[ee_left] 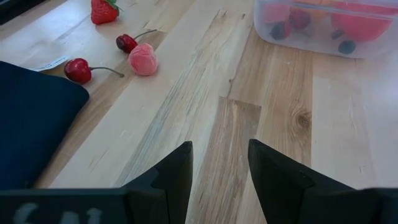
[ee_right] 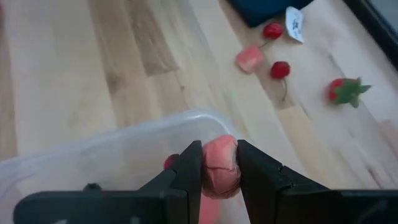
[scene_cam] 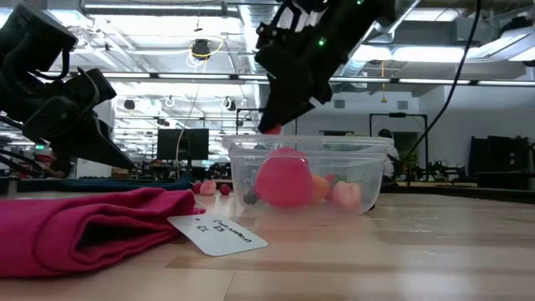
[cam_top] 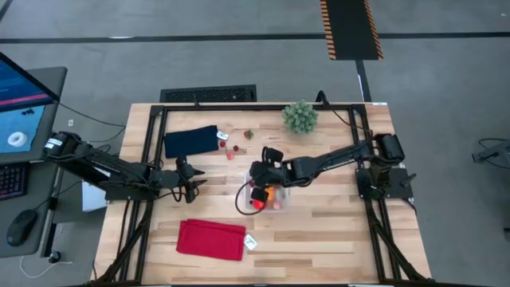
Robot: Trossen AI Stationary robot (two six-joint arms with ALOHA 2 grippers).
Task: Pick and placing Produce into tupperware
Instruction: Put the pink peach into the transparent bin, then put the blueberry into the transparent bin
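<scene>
Produce piece [ee_right: 219,167], pink, stands long axis upright, clamped in right jaws [ee_right: 219,171] above tupperware [ee_right: 93,158].

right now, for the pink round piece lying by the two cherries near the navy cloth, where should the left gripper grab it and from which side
Grip the pink piece across its rounded middle, coming straight down from above. It is a stemless lump with bare wood on most sides, so any pair of opposite sides should do. One cherry lies close beside it, so keep the fingers off that side. The left gripper is open with bare table between it and the piece.
</scene>
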